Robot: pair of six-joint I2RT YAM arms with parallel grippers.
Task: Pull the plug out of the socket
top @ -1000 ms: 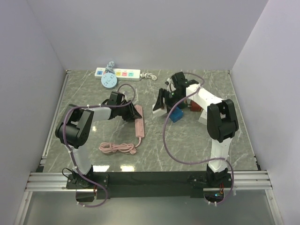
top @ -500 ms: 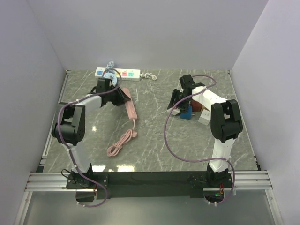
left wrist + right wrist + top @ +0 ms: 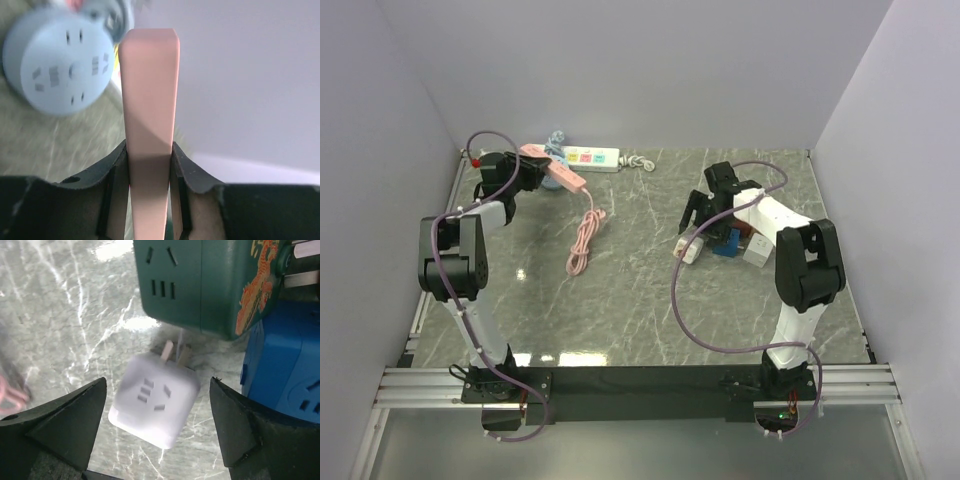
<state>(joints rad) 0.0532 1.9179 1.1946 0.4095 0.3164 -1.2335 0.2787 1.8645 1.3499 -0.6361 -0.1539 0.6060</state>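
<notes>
Collision is risked at the far-left corner, where a pink strip point(image 3: 150, 90) clamped in the left gripper point(image 3: 148, 156) could be swung into the socket point(image 3: 598, 157) (right gripper point(image 3: 157, 385) spread wide, empty).

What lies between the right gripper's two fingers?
A white cube adapter, prongs toward the green socket block, lies between the open right gripper's fingers, shown in the right wrist view.

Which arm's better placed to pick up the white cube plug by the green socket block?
Right. The right gripper is open and straddles the white cube plug, which lies beside the green socket block. The left gripper is shut on the pink strip, far from it.
</notes>
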